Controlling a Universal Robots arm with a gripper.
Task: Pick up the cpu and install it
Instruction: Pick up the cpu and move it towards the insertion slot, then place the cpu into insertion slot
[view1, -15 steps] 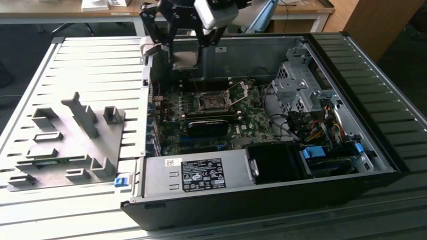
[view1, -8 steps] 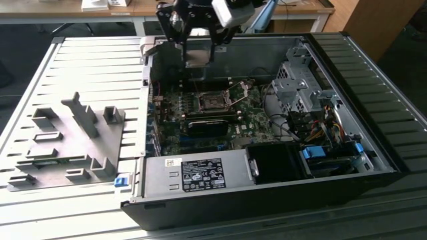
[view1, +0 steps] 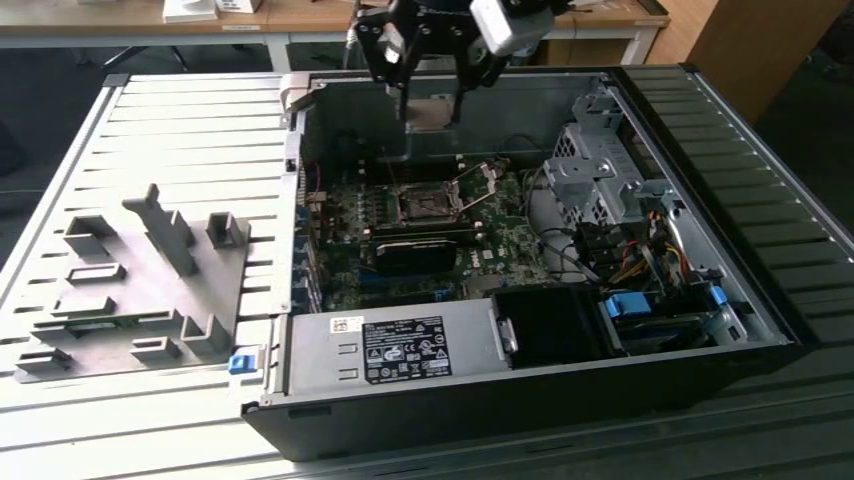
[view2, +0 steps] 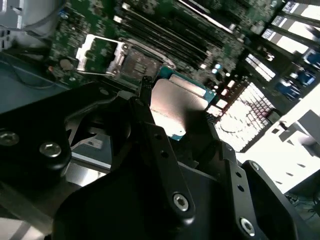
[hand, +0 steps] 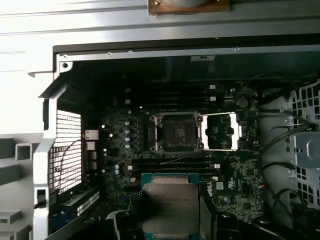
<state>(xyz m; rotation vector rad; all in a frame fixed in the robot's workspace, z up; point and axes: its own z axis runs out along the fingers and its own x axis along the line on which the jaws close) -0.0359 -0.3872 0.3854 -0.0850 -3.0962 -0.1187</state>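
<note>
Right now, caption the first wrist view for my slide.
Claw grips the cpu over the open computer case, its motherboard socket uncovered.

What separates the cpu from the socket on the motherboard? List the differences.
The cpu hangs in the pincer above the open case; the socket sits fixed on the motherboard. The cpu's top is pale, silvery metal; the socket is dark. The cpu shows a green rim; the socket has a metal frame swung open beside it. Both are square.
</note>
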